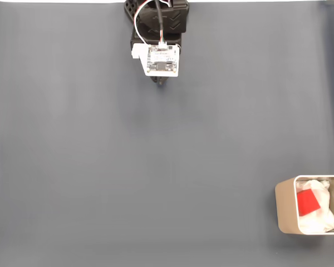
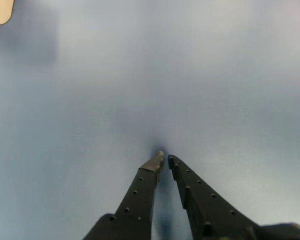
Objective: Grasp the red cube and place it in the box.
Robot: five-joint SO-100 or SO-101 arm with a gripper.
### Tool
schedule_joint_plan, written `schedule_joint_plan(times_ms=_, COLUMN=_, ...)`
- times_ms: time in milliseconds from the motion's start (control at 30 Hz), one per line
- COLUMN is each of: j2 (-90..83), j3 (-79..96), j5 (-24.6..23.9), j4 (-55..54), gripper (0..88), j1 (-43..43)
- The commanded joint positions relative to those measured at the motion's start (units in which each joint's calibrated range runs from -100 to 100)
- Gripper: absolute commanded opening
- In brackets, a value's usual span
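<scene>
Here the red cube (image 1: 308,202) lies inside the box (image 1: 285,210), resting on the white lining (image 1: 317,219) toward the box's left side in the fixed view, at the lower right of the grey mat (image 1: 128,167). The arm (image 1: 158,19) sits folded at the top centre of that view, well apart from the box, with its white board (image 1: 162,60) facing the camera. In the wrist view the gripper (image 2: 164,159) points down at bare mat, its two dark fingers drawn nearly together at the tips with nothing between them.

Judged from this layout, the placement looks done, so little remains to fail. The main risk is a further reach toward the box: a finger catching the thin wall or the loose lining could tip the box or drag the cube out. The cube also appears to sit on crumpled lining rather than a flat floor, so it could roll or settle if the box is jolted.

Several things are hard to read. The box is cut off by the right edge of the fixed view, so its far wall cannot be seen. In the wrist view a tan corner (image 2: 0,12) at the upper left may be the box, though too little shows to be sure. The mat there is blurred. Whether the fingertips actually touch cannot be told.
</scene>
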Motion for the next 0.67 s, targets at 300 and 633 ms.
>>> schedule_joint_plan(times_ms=300, j2=0.17, j3=0.45, j5=1.61, j4=1.67, gripper=0.1, j1=0.74)
schedule_joint_plan(times_ms=633, j2=0.17, j3=0.45, j5=1.61, j4=1.67, gripper=0.1, j1=0.74)
